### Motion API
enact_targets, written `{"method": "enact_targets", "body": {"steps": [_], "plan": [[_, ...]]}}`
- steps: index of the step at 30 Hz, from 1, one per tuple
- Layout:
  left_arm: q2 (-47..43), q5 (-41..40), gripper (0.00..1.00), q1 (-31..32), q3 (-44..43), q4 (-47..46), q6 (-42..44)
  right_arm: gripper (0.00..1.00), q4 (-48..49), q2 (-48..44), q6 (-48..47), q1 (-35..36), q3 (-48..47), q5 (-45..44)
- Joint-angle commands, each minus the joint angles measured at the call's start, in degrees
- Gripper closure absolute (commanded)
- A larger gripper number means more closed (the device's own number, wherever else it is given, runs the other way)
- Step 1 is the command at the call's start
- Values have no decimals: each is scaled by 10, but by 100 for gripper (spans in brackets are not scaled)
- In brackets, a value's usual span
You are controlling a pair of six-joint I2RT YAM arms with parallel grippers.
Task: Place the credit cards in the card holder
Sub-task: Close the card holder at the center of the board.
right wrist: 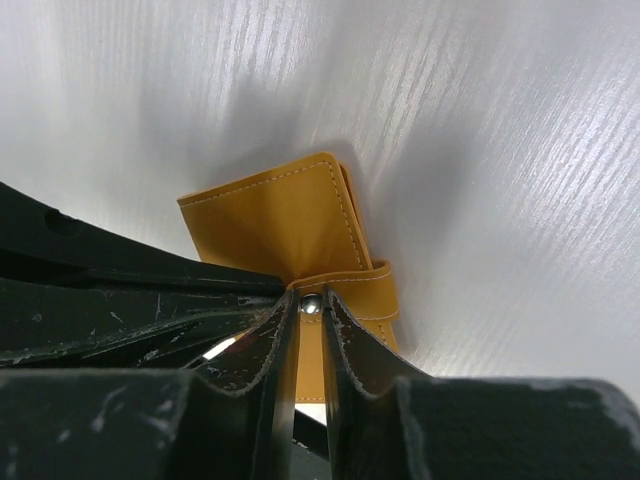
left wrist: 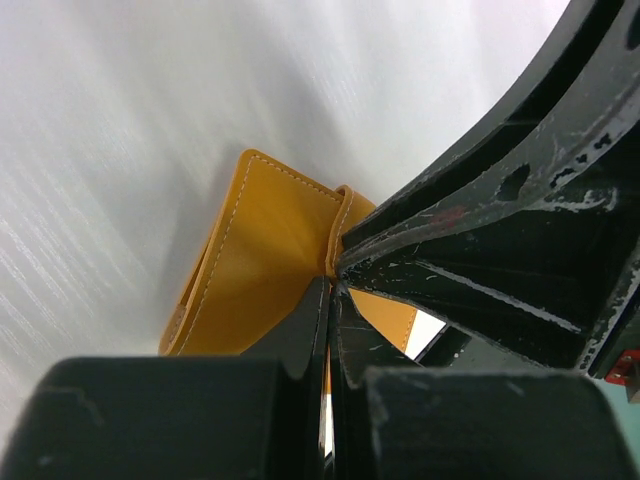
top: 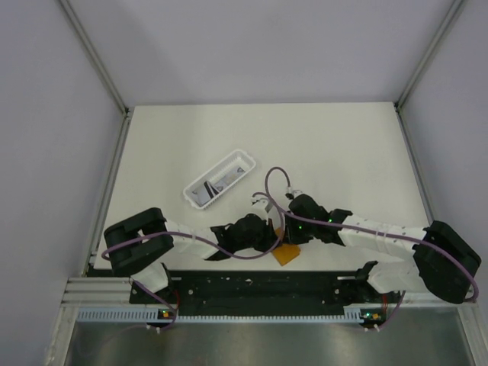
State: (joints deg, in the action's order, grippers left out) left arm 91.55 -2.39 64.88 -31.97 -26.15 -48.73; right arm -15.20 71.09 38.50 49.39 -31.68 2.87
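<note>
The orange-tan card holder (top: 288,255) lies near the table's front edge, between both grippers. My left gripper (top: 271,236) is shut on one edge of the holder (left wrist: 265,240), fingertips meeting at its strap (left wrist: 343,205). My right gripper (top: 291,229) is closed to a narrow gap on the strap (right wrist: 365,290) by the metal snap (right wrist: 311,304), over the holder's orange face (right wrist: 275,220). Both sets of fingertips almost touch. The credit cards (top: 213,187) lie as grey and dark pieces in the white tray. The inside of the holder is hidden.
The long white plastic tray (top: 239,159) lies slanted behind and left of the grippers. The right gripper's black fingers (left wrist: 490,220) fill the right of the left wrist view; the left gripper's fingers (right wrist: 110,290) fill the left of the right wrist view. Grey walls enclose the table.
</note>
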Motion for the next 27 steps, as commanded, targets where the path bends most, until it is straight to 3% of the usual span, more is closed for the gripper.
{"method": "enact_targets", "body": {"steps": [1,9,27], "plan": [[7,0,100,2,18,-5,-3,85,-57,44,4,41,-17,-56],[-16,-4,100,2,35,-2,-8,89,-111,89,37,91,-39,-118],[-112,-24,100,2,75,42,-14,98,-175,196,66,128,-65,-146]]}}
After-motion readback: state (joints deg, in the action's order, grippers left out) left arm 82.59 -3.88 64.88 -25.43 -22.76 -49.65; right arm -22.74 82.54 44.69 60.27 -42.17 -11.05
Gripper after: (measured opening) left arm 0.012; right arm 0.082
